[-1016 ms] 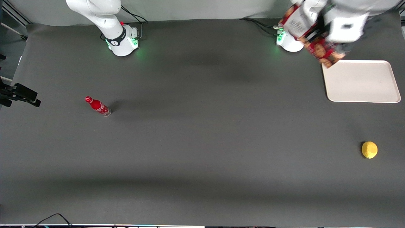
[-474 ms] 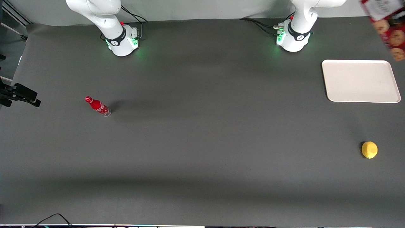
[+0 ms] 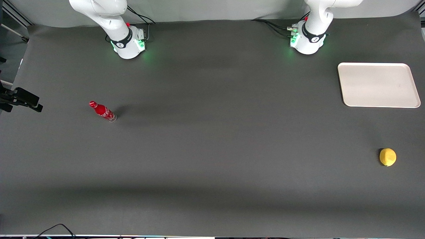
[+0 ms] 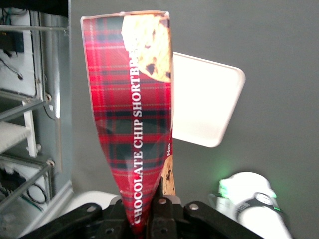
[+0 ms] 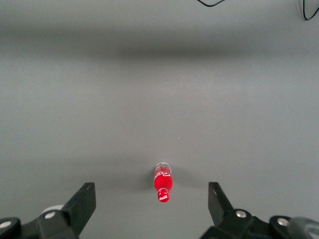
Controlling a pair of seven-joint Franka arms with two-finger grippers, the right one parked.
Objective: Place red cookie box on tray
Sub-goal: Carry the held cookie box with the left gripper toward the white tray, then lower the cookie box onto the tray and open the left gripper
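The end effector [image 4: 149, 219] is gripping the red cookie box [image 4: 134, 124] by one end, fingers clamped, aloft. The box's long axis is pointing toward twelve o'clock, with the bare tray [image 4: 202, 102] lying below at two o'clock.

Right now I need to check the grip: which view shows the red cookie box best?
The left wrist view: the red cookie box fills it, clamped in the gripper, with the tray below. The front and right wrist views don't show the box.

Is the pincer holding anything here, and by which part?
Yes: the pincer grips the red cookie box at one narrow end, high above the tray.
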